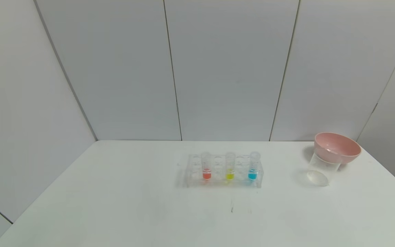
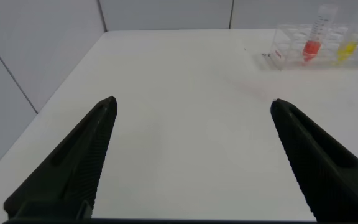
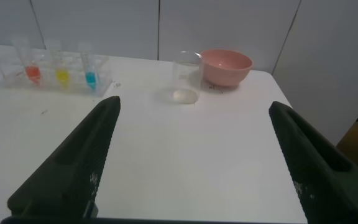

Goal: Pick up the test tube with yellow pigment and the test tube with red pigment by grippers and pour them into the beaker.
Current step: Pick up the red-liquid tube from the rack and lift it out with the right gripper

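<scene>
A clear tube rack (image 1: 223, 171) stands mid-table. In it stand upright the test tube with red pigment (image 1: 206, 167), the test tube with yellow pigment (image 1: 230, 167) and a blue-liquid tube (image 1: 253, 166). The clear beaker (image 1: 322, 169) stands to the right, just in front of a pink bowl. Neither arm shows in the head view. My left gripper (image 2: 193, 104) hangs open over bare table, well short of the rack (image 2: 319, 45). My right gripper (image 3: 193, 104) is open too, above bare table, with the beaker (image 3: 186, 76) and the rack (image 3: 55, 70) farther off. Nothing lies between either pair of fingers.
The pink bowl (image 1: 336, 147) sits at the back right near the table's corner. White wall panels close off the back and both sides. The table's right edge (image 3: 291, 118) runs close past the bowl.
</scene>
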Controlling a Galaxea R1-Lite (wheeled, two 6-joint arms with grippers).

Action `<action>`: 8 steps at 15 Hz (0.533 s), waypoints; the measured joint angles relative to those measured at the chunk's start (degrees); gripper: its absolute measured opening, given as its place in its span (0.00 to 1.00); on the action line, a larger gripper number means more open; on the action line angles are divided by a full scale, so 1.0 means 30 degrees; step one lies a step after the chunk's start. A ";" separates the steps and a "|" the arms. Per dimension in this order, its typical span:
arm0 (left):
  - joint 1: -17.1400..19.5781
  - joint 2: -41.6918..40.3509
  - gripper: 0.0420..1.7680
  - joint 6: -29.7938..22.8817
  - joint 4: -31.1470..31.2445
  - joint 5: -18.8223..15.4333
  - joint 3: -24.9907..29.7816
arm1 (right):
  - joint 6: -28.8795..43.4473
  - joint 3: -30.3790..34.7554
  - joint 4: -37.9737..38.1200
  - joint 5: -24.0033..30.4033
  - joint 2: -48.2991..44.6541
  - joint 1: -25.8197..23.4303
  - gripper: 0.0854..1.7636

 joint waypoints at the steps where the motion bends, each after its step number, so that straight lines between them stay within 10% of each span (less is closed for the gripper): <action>1: 0.0000 0.0000 1.00 0.0000 0.0000 0.0000 0.0000 | 0.0012 -0.1317 0.0419 0.0081 0.0817 0.0065 0.97; 8: 0.0000 0.0000 1.00 0.0000 0.0000 0.0000 0.0000 | 0.0821 -1.0638 -0.0362 0.0276 1.1402 0.0256 0.97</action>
